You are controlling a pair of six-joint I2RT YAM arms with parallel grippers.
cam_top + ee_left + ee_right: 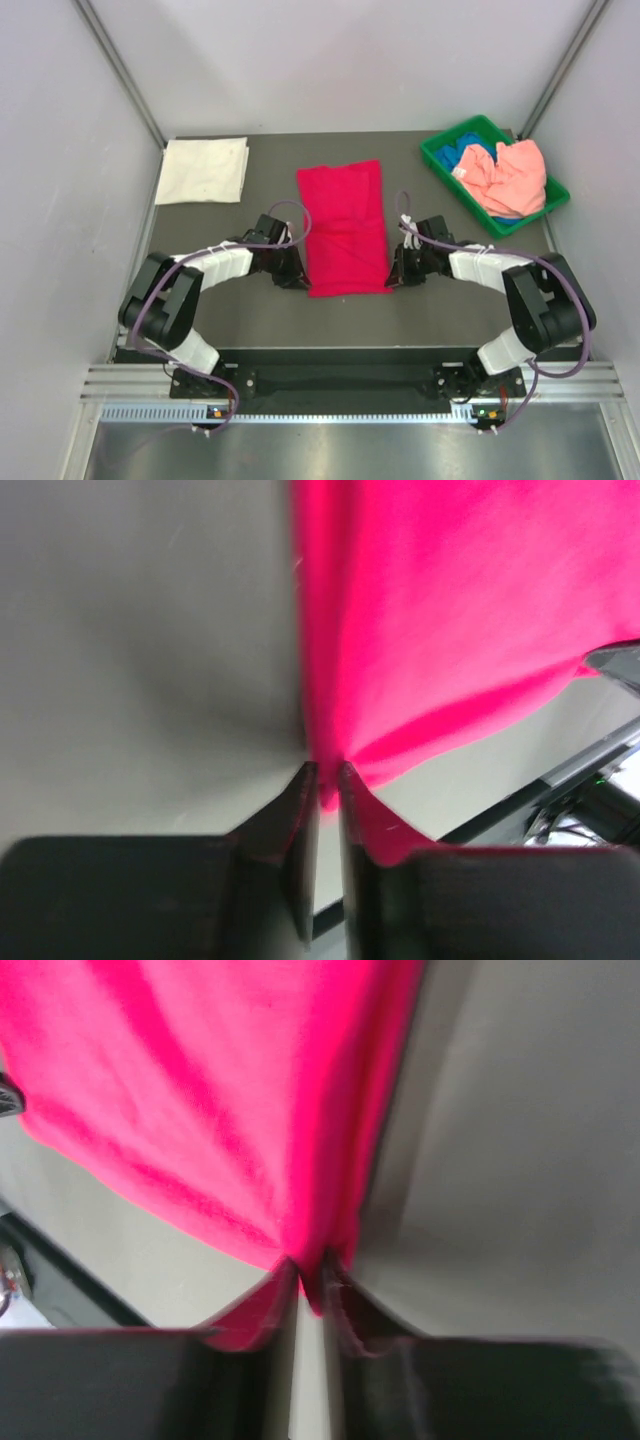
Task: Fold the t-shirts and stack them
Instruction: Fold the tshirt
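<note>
**Shallow corner grips may slip during the fold**

The red shirt (343, 228) lies flat between the two pincers and stretches away from them. The left gripper (302, 283) is pinched narrow on its near left corner and the right gripper (392, 281) on its near right corner. Each wrist view shows only a small tuck of cloth between the fingertips.

With so little cloth held, a corner may pull free as the edge is lifted. If one arm rises faster or travels further, the fold will probably land skewed. If the arms drift together, the hem may sag and bunch.

The white shirt (203, 170) lies well beyond the left gripper, to its left. The bin (440, 160) lies well beyond the right gripper, to its right.
</note>
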